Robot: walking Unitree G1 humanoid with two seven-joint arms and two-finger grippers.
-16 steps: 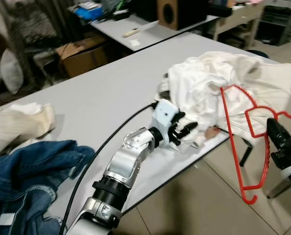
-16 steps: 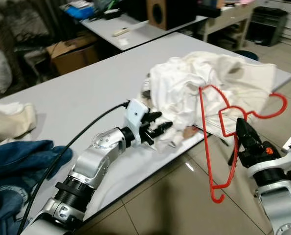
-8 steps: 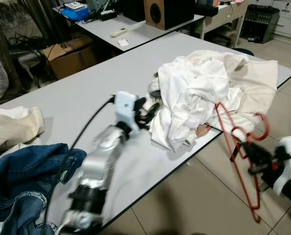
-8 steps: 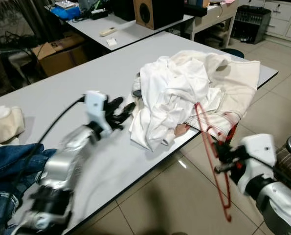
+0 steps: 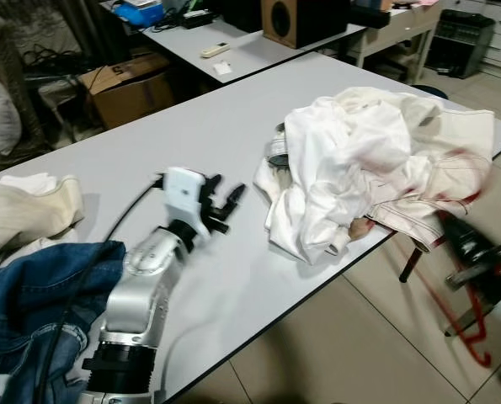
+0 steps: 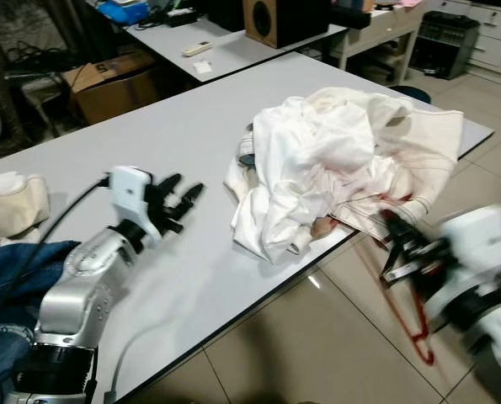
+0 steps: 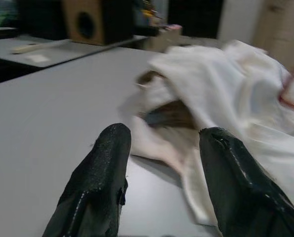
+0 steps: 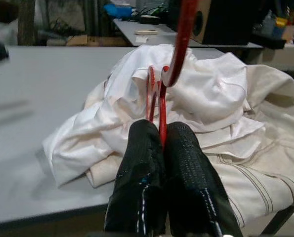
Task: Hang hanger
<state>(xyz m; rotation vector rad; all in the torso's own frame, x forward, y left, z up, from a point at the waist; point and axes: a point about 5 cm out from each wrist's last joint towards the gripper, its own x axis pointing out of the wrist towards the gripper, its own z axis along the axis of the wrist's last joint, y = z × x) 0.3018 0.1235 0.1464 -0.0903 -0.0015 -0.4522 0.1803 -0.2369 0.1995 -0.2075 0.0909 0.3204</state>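
Observation:
A red wire hanger [image 8: 179, 49] is pinched between the fingers of my shut right gripper [image 8: 159, 131]. That gripper [image 6: 402, 248] is blurred and low beside the table's right corner, and the hanger [image 6: 412, 324] trails down toward the floor. A heap of white clothes [image 5: 376, 160] lies on the grey table [image 5: 149, 143]. My left gripper [image 5: 225, 202] hovers open over bare tabletop to the left of the heap, and its two black fingers [image 7: 105, 168] are spread with nothing between them.
Blue jeans [image 5: 31, 303] and a cream cloth [image 5: 23, 210] lie at the table's left end. Behind stand a second table [image 5: 258, 46] with a speaker [image 5: 305, 18] and a cardboard box [image 5: 132, 80]. Tiled floor [image 5: 343, 353] lies in front.
My left gripper has drawn back leftward from the white heap. The right gripper with the hanger has turned, beside the table corner. The camera has shifted too.

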